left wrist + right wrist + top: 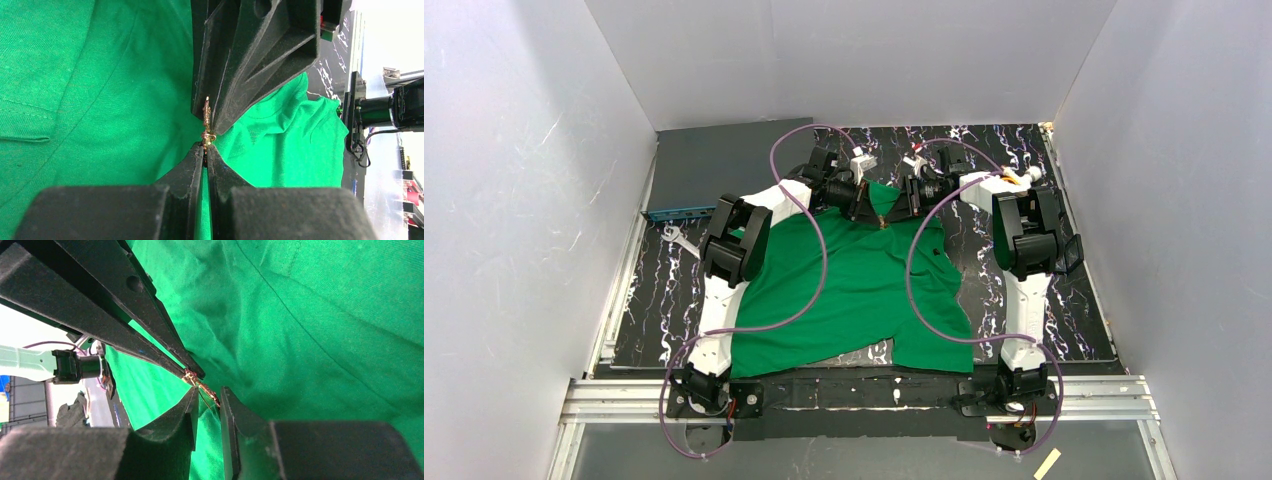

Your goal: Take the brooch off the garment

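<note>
- At the far edge of the green polo shirt (854, 290), my two grippers meet tip to tip over the brooch (202, 386), with little room between them.
- My left gripper (205, 150) is pinched fully closed at the brooch's end; whether on metal or cloth, I cannot tell.
- My right gripper (207, 400), jaws narrowly apart, clasps the brooch slantwise.
- Bare marble-patterned table (1084, 320) flanks the shirt; a grey box (714, 165) sits at the far left.
</note>
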Action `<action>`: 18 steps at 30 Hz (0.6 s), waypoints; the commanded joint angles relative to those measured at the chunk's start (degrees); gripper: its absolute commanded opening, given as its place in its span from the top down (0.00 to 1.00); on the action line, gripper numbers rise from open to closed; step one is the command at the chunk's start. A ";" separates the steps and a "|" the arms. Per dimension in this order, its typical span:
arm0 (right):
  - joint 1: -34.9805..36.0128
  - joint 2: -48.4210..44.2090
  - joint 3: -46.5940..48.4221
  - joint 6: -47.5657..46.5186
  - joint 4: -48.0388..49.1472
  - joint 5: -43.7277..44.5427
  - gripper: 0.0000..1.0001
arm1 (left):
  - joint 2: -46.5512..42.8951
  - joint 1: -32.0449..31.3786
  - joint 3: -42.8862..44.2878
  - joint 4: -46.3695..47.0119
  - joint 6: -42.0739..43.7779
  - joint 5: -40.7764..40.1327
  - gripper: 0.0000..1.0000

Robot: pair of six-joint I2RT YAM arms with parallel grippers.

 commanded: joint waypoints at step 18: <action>-0.90 0.72 3.54 -10.10 -11.26 -4.65 0.47 | -1.47 -0.24 0.16 -0.50 2.80 -0.34 1.00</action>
